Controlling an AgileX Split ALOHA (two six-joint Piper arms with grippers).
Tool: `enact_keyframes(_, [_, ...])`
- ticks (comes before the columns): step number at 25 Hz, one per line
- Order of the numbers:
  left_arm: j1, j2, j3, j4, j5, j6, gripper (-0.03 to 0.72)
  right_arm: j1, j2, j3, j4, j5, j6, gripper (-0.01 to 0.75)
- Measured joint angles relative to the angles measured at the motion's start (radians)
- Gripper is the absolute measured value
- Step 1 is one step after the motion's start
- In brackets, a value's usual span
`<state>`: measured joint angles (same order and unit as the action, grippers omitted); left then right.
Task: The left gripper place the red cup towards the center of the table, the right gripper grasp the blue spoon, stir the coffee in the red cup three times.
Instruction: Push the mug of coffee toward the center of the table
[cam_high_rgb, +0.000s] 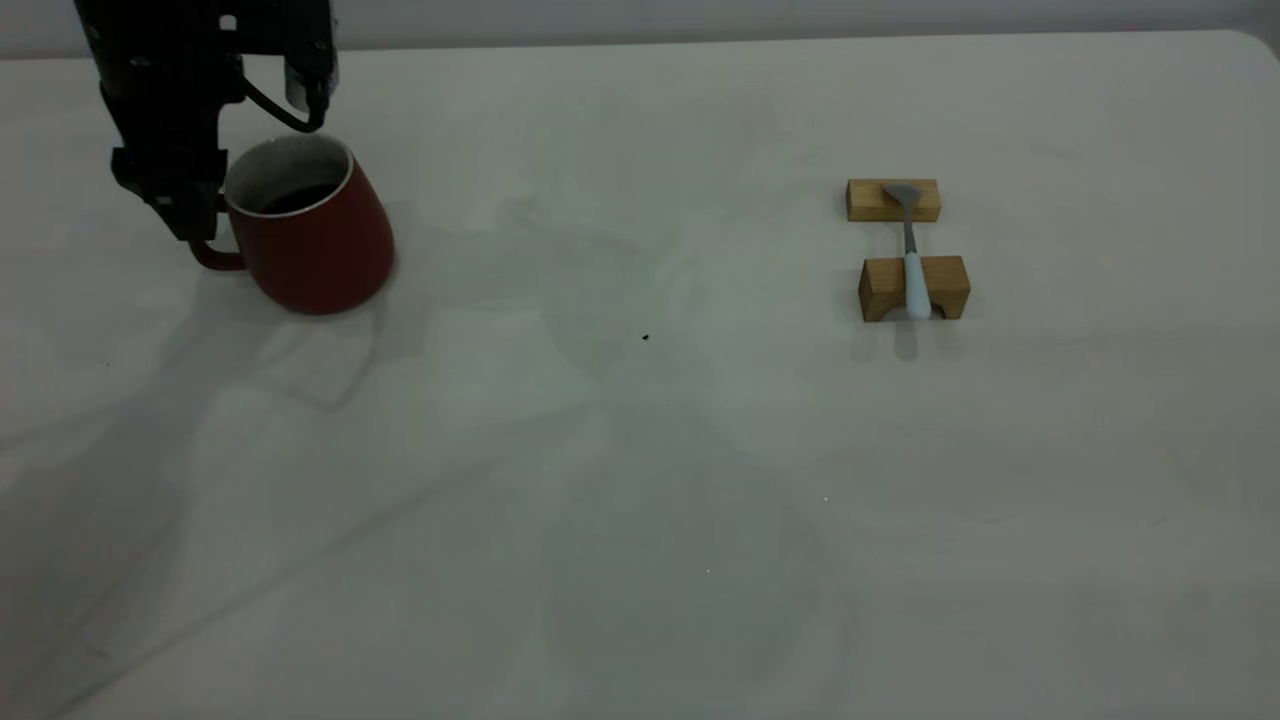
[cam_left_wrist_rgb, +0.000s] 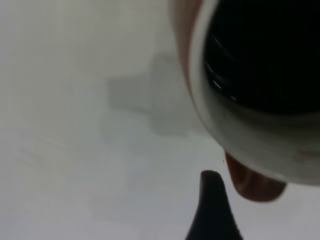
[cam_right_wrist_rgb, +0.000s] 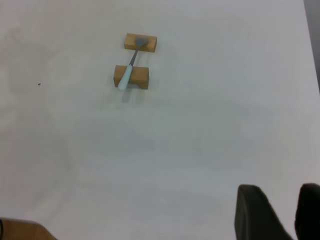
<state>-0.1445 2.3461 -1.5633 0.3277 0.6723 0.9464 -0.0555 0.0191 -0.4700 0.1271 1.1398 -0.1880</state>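
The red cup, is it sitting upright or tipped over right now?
Upright, not tipped over: the red cup stands with the left gripper at its handle, coffee inside.

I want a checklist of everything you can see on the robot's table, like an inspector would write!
Surface: the table is plain off-white, with a tiny dark speck.
Job's things: the red cup stands at the far left, upright, with the coffee inside. The blue spoon lies across two wooden blocks at the right.
Clutter: nothing seen besides the blocks.
Grippers: the left gripper is at the cup's handle; the right gripper hangs far from the spoon, holding nothing.
Cables: a black cable loops on the left arm.
Surroundings: a pale wall behind the table.
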Motion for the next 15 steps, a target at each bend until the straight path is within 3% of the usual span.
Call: enact_keyframes(15, [-0.052, 0.030, -0.002, 0.000, -0.022, 0.015, 0.601, 0.000, 0.000, 0.000, 0.000, 0.000, 0.000, 0.241])
